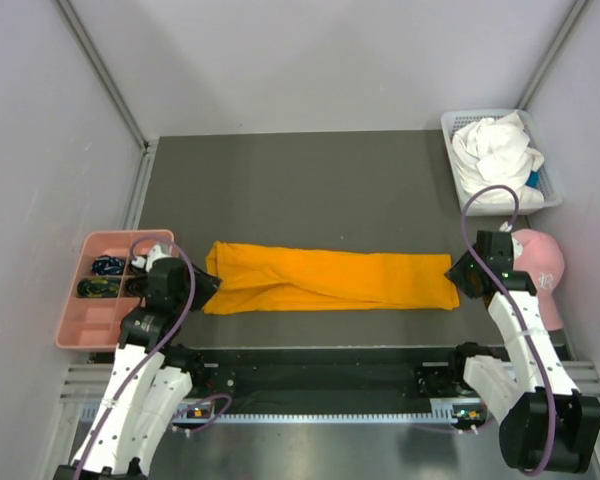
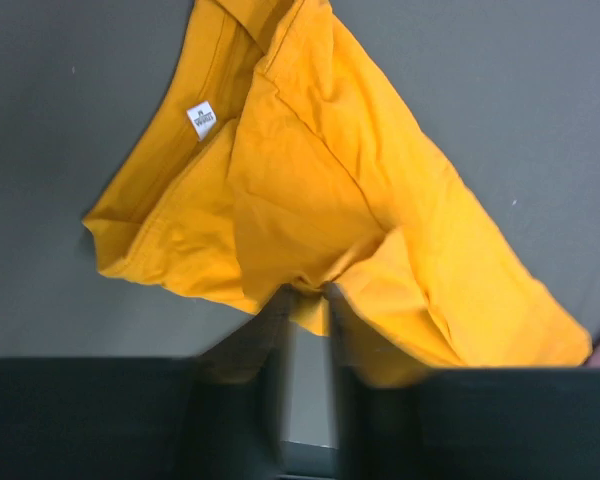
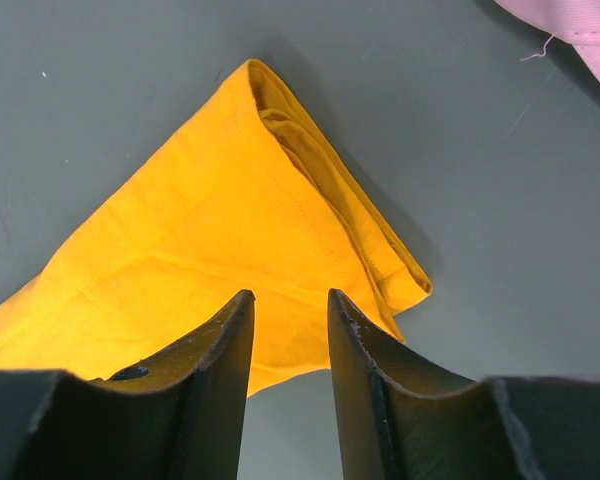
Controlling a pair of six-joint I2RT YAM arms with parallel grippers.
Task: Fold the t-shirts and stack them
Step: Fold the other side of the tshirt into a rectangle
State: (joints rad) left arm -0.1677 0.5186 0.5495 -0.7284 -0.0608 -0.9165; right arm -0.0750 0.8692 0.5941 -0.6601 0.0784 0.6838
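right gripper (image 3: 287, 296) parted; left gripper (image 2: 308, 292) seemingly ajar

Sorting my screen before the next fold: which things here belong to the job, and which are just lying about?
Job: orange t-shirt; white t-shirt, bunched in the basket.
Lying about: pink cap; pink tray of small bits.

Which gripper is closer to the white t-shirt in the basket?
Right. The right gripper is at the orange t-shirt end nearest the white t-shirt; the left gripper is at the opposite end.
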